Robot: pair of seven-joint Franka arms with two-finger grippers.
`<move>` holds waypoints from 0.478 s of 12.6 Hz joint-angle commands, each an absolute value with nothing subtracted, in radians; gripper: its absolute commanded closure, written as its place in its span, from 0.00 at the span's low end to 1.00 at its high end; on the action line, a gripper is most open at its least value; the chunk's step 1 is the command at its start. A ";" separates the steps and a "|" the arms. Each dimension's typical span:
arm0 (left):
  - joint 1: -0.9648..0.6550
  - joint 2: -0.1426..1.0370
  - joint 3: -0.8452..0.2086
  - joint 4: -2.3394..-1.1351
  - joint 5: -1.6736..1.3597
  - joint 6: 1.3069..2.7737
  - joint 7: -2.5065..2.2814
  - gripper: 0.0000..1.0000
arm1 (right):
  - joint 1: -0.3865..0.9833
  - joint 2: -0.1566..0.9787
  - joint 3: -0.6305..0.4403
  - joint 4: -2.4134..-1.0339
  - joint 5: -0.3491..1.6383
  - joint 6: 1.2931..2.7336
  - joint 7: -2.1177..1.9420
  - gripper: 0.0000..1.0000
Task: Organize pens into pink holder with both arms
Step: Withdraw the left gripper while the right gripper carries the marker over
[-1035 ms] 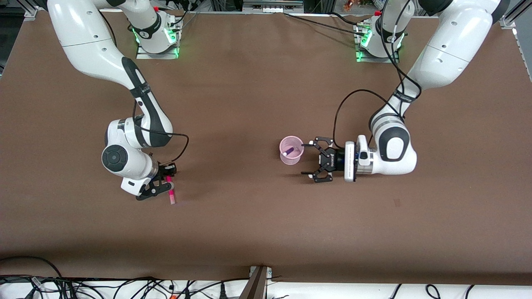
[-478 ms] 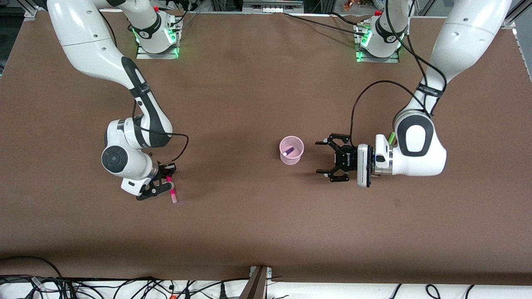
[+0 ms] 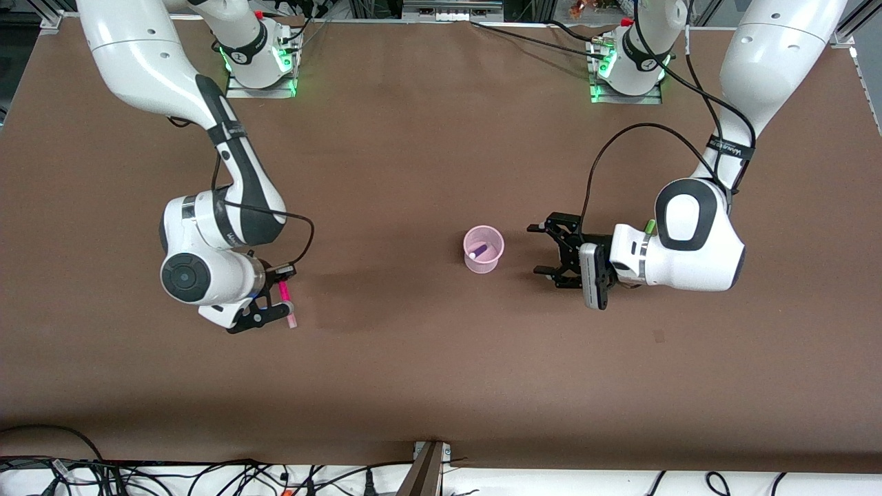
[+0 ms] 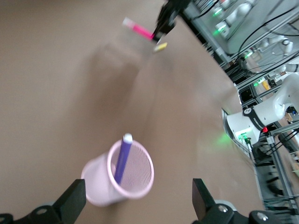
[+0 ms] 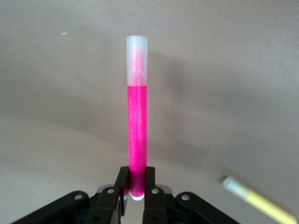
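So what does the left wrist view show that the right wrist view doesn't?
Only the left wrist view shows the pink holder with the purple pen standing in it, between the open left gripper's fingers. Only the right wrist view shows close up that the right gripper clamps the magenta pen's end. Both show that magenta pen held by the right gripper and the yellow pen lying on the table beside it.

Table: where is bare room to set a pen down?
Bare brown table lies between the pink holder and the right gripper, and nearer the front camera. It is crowded where the open left gripper sits beside the holder.
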State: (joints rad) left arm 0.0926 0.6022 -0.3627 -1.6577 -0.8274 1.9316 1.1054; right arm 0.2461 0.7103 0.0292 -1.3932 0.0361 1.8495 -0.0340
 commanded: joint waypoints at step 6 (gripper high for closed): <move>0.104 0.578 -0.315 -1.429 -0.436 1.573 0.513 0.00 | 0.304 0.712 0.041 -1.295 0.414 1.675 0.357 1.00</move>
